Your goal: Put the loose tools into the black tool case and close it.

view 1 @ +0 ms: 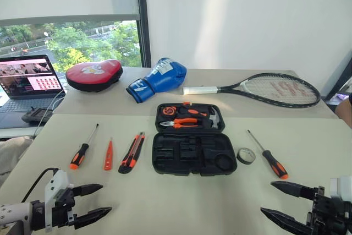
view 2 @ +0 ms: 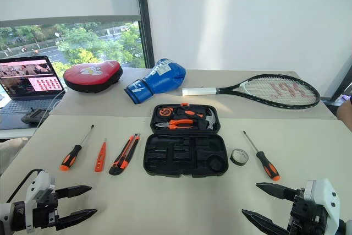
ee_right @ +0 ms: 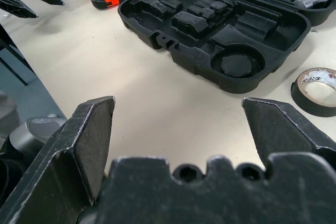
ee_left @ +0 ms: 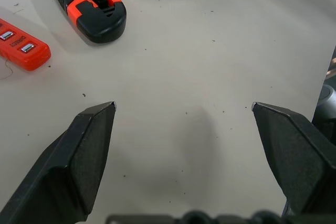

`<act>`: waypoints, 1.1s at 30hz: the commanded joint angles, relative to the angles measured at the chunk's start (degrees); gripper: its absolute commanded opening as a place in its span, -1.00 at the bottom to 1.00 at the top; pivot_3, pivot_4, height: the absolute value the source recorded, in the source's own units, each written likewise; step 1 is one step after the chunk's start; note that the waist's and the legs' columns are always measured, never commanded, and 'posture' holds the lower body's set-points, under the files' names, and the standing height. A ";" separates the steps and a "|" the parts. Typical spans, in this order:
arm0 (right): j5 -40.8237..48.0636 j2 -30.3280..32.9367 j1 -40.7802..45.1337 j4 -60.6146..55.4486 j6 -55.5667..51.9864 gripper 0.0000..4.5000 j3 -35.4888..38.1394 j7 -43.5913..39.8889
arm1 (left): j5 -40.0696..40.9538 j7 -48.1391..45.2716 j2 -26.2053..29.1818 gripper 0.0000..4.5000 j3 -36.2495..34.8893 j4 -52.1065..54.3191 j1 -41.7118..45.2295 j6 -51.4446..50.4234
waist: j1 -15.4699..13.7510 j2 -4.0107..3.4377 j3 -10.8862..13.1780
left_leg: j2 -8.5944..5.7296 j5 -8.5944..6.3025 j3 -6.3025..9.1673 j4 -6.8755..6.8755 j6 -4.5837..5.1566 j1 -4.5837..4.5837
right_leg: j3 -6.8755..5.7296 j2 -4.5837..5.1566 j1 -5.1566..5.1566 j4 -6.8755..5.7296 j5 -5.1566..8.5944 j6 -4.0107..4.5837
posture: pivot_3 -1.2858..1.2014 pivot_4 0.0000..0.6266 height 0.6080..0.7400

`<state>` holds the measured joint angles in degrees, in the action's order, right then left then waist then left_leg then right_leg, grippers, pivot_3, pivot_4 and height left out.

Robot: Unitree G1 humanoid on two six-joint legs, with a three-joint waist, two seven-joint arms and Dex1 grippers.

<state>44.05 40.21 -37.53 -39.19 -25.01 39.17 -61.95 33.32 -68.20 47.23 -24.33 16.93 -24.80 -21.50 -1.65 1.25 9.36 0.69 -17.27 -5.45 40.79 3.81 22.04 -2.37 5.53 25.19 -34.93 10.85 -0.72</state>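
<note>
The black tool case [view 1: 193,158] lies open in the middle of the table. Its near half shows empty recesses; its far half holds pliers, a hammer and a tape measure. Left of it lie a screwdriver [view 1: 82,149], a small orange tester screwdriver [view 1: 109,156] and a utility knife [view 1: 132,153]. Right of it are a black tape roll [view 1: 246,156] and a second screwdriver [view 1: 268,157]. My left gripper [view 1: 105,198] hovers open near the front left, short of the knife [ee_left: 97,3]. Nothing is between the fingers of my right gripper [view 1: 267,197], open at the front right and facing the case [ee_right: 210,30].
On the far table lie a red-and-black punch pad [view 1: 94,74], a blue boxing glove [view 1: 158,78] and a tennis racket [view 1: 264,88]. A laptop [view 1: 27,81] stands at the far left. A person's arm [view 1: 345,109] shows at the right edge.
</note>
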 commanded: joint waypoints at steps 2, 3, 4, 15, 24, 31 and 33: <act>3.80 -1.80 6.64 -1.31 3.17 1.00 -2.44 1.46 | 4.33 9.87 -3.54 0.99 -2.82 4.58 3.34 -5.11 | 0.04 0.02 0.00 | 0.02 0.00 0.00 0.00 0.01 -0.01 | 0.00 -0.01 -0.01 0.00 0.01 0.01 | 0.03 -0.52 1.00; 5.77 -2.09 9.26 -2.22 3.03 1.00 -3.96 2.13 | 5.70 14.71 -5.13 0.99 -3.60 5.76 5.47 -7.62 | 0.05 0.03 -0.02 | 0.04 0.00 0.01 -0.02 0.01 -0.03 | 0.01 -0.01 -0.04 0.03 0.00 0.01 | 0.03 -0.52 1.00; 7.87 -2.21 11.70 -3.32 2.47 1.00 -5.31 2.89 | 6.67 19.42 -6.72 0.99 -4.48 6.65 7.84 -9.64 | 0.09 0.04 -0.01 | 0.04 0.01 0.02 0.02 0.01 -0.04 | 0.02 0.01 -0.04 -0.03 0.00 0.01 | 0.03 -0.52 1.00; 13.28 2.27 26.33 -10.09 -1.21 1.00 -18.86 9.34 | 1.68 50.86 1.39 0.99 -1.81 -1.09 34.61 -47.01 | -0.05 0.19 -0.01 | 0.03 0.28 0.10 -0.02 0.05 -0.08 | -0.09 -0.43 -0.06 -0.15 -0.46 0.07 | 0.03 -0.52 1.00; 12.22 3.57 25.19 -10.22 -0.48 1.00 -19.17 10.33 | -1.17 48.56 2.85 0.28 4.86 -11.42 41.23 -52.26 | 0.45 0.30 0.01 | 0.02 0.36 0.00 -0.04 -0.41 -0.09 | -0.08 -0.39 -0.03 -0.13 -0.42 0.02 | 0.03 -0.52 1.00; 11.97 3.04 22.91 -11.47 -0.25 1.00 -18.16 13.60 | 6.25 40.10 -1.95 -0.64 -0.09 -8.45 47.84 -46.40 | -0.46 0.34 0.02 | 0.02 0.36 0.04 -0.03 -0.42 -0.06 | -0.09 -0.24 -0.01 -0.14 -0.43 0.05 | 0.03 -0.52 1.00; 11.96 2.29 21.82 -12.17 0.14 1.00 -17.78 15.31 | 8.39 35.18 -2.06 -0.64 3.45 -5.79 51.59 -44.88 | -0.71 0.46 0.04 | 0.02 0.37 0.09 0.05 -0.44 0.02 | -0.13 -0.22 0.02 -0.15 -0.44 0.07 | 0.03 -0.52 1.00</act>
<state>55.77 43.29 -14.90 -48.83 -26.11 19.50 -48.35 38.21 -27.51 44.24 -21.54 6.04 22.17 -69.59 -2.36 1.71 9.41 0.71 -16.90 -5.35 40.85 3.35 22.09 -2.51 5.31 25.23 -35.08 10.40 -0.65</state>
